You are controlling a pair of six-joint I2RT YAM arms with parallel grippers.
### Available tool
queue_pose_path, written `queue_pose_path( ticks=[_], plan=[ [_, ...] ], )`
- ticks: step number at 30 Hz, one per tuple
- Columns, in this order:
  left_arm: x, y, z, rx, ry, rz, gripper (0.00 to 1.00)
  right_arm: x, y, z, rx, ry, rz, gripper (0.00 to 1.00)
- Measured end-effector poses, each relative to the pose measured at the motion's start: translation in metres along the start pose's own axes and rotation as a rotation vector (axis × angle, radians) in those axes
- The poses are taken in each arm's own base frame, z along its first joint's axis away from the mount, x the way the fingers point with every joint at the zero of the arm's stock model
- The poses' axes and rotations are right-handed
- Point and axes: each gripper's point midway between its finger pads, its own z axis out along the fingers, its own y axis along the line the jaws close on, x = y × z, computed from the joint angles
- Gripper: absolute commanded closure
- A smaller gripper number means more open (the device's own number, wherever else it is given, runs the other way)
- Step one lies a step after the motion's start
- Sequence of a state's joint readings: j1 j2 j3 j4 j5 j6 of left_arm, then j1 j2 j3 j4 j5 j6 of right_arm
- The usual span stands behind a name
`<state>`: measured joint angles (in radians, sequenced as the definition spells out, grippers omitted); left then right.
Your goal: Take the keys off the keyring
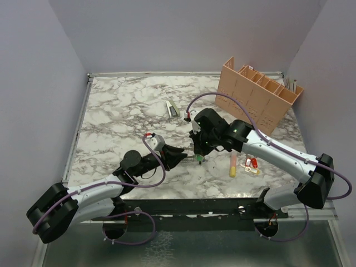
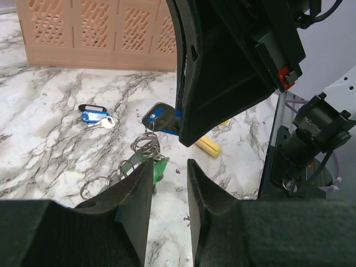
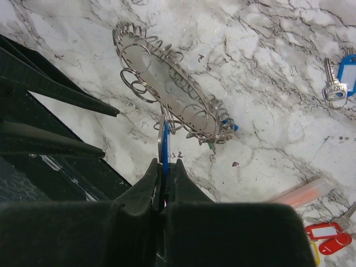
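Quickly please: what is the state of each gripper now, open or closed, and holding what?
Left gripper: jaws open, nothing between them.
Right gripper: jaws shut on the blue key.

Keyring (image 3: pixel 167 83) is hanging tilted above the marble surface (image 3: pixel 278 67), big grey coiled-metal loop; blue-headed key (image 2: pixel 158 119) is sitting pinched in the right tool (image 3: pixel 164 167) at the keyring's rim, green-headed key (image 2: pixel 160 168) peeking out beside it.
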<state>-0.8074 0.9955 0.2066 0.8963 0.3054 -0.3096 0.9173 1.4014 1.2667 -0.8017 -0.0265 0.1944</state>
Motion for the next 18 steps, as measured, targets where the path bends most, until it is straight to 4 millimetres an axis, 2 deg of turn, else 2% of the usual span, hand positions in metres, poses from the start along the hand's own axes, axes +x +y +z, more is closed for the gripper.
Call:
queue_pose_path(
  ticks=[8, 18],
  plan=[
    [0.007, 0.000, 0.001, -0.001, 0.020, -0.006, 0.64, -0.003, -0.002, 0.001, 0.021, -0.007, 0.019, 1.00],
    [0.018, 0.008, 0.002, -0.037, 0.057, -0.019, 0.65, -0.002, 0.005, 0.001, 0.003, -0.003, 0.011, 1.00]
  ],
)
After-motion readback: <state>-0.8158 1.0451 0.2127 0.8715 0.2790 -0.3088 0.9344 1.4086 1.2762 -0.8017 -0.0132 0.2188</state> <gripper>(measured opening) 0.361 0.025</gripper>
